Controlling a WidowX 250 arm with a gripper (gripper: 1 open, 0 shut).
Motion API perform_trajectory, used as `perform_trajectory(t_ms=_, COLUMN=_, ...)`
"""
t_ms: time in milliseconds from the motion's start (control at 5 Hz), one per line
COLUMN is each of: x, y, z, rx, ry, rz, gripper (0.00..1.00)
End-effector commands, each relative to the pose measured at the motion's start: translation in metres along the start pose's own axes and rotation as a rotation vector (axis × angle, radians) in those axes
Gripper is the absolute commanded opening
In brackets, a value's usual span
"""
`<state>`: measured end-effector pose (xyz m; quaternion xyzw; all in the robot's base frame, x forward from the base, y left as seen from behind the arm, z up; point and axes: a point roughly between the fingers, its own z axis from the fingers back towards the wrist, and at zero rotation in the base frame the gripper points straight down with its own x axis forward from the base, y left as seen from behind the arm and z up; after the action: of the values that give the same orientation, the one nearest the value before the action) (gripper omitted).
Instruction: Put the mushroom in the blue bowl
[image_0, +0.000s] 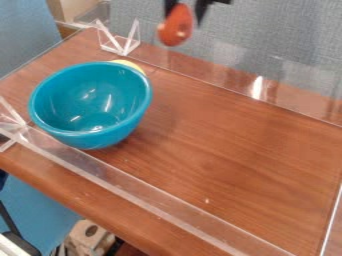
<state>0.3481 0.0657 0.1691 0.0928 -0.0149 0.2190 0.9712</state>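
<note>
The mushroom (175, 26), reddish-brown and blurred by motion, hangs in the air near the top edge of the camera view, above the back of the table. Only the dark tips of my gripper (185, 8) show there, shut on the mushroom; the rest of the arm is out of frame. On the left part of the wooden table sits the blue bowl (90, 103), upright, with nothing visible inside. The mushroom is up and to the right of the bowl, well apart from it.
A low clear acrylic wall (201, 70) rings the wooden tabletop (227, 140). A small yellow object (128, 65) peeks out behind the bowl. Clear triangular brackets (118, 38) stand at the back left corner.
</note>
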Motion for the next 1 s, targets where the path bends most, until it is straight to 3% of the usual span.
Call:
perform_trajectory(t_ms=0, x=-0.004, y=0.039, z=0.024, rx=0.006, ry=-0.055, rz=0.146, gripper=0.00)
perform_trajectory(t_ms=200, x=-0.008, y=0.070, z=0.012, rx=0.036, ry=-0.028, rz=0.267, gripper=0.00)
perform_trajectory(t_ms=400, x=-0.012, y=0.092, z=0.007, rx=0.064, ry=-0.010, rz=0.329, gripper=0.00)
perform_trajectory(t_ms=600, x=-0.020, y=0.103, z=0.002, rx=0.089, ry=0.003, rz=0.368, gripper=0.00)
perform_trajectory(t_ms=800, x=-0.027, y=0.107, z=-0.011, rx=0.119, ry=0.036, rz=0.466, gripper=0.00)
